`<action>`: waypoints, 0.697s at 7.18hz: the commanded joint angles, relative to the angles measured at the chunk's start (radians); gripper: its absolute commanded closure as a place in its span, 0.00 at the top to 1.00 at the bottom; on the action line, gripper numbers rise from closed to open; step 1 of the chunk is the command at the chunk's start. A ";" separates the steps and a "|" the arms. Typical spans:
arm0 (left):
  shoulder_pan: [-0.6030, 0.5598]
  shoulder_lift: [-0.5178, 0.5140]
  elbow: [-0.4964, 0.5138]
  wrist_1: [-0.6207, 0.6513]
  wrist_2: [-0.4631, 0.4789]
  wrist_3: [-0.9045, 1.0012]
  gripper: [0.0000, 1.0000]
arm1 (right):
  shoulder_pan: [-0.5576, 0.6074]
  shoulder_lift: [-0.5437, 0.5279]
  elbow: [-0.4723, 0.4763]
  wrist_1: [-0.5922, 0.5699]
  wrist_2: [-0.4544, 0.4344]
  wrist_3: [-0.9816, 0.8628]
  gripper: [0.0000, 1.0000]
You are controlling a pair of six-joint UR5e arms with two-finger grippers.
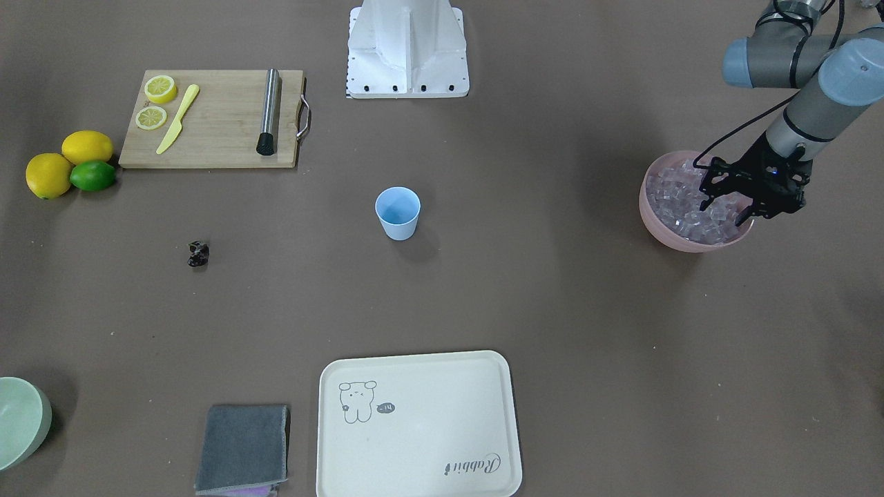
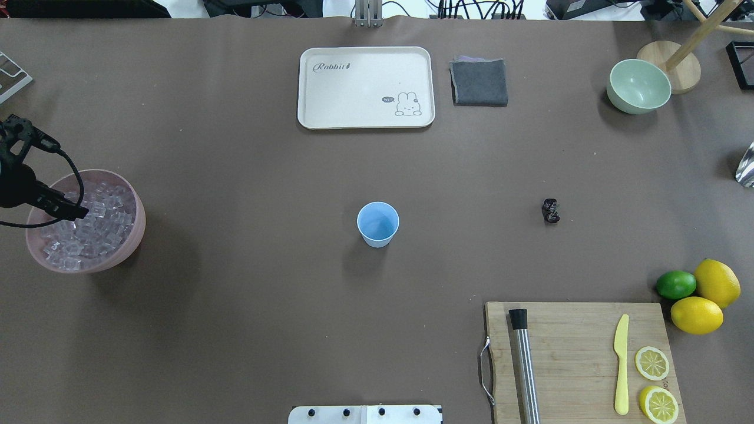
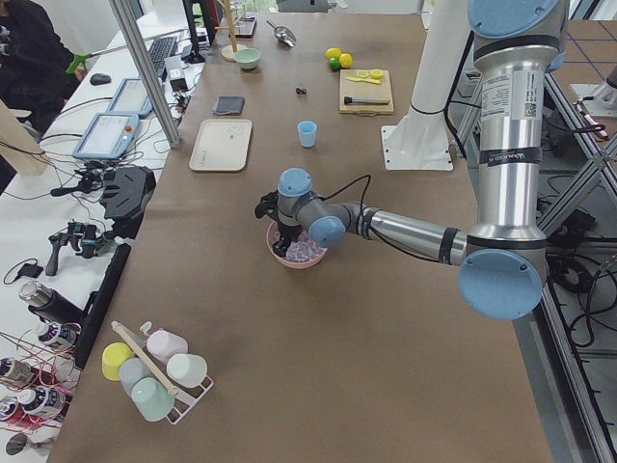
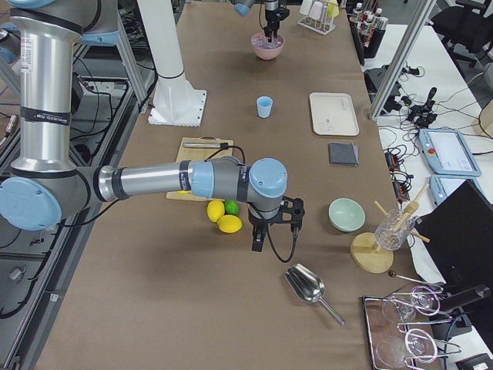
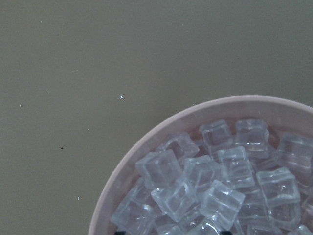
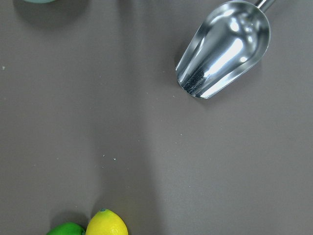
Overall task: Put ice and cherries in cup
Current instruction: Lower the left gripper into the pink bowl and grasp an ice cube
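Brown table [image 2: 235, 324], wide and flat, with the cup [image 2: 377, 224] standing upright near its middle. Pink bowl [image 1: 663, 232] sits far to the robot's left of the cup, heaped with the ice [image 1: 673, 193]. Left gripper [image 1: 723, 212] dips into that bowl, fingers partly open among the cubes, closing. Right gripper [image 4: 258, 240] hangs far on the cup's other side, beyond the lemons [image 4: 229, 223]; it is spread wide. Cherries [image 2: 550, 211] lie on the table to the robot's right of the cup, well apart from it.
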 commanded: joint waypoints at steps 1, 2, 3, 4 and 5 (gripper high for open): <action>0.000 -0.001 0.004 0.000 -0.004 0.000 0.47 | 0.000 0.003 0.005 0.000 0.000 0.000 1.00; 0.000 0.002 0.001 -0.002 -0.007 0.000 0.32 | 0.000 -0.003 0.012 0.000 0.000 0.000 1.00; 0.000 0.006 0.001 -0.007 -0.009 -0.004 0.28 | 0.000 -0.005 0.015 0.000 0.000 0.000 1.00; -0.001 0.011 0.001 -0.007 -0.006 -0.003 0.26 | 0.002 -0.005 0.016 0.000 0.000 0.000 1.00; -0.001 0.022 -0.007 -0.007 -0.007 -0.001 0.20 | 0.003 -0.006 0.016 0.000 -0.002 0.000 1.00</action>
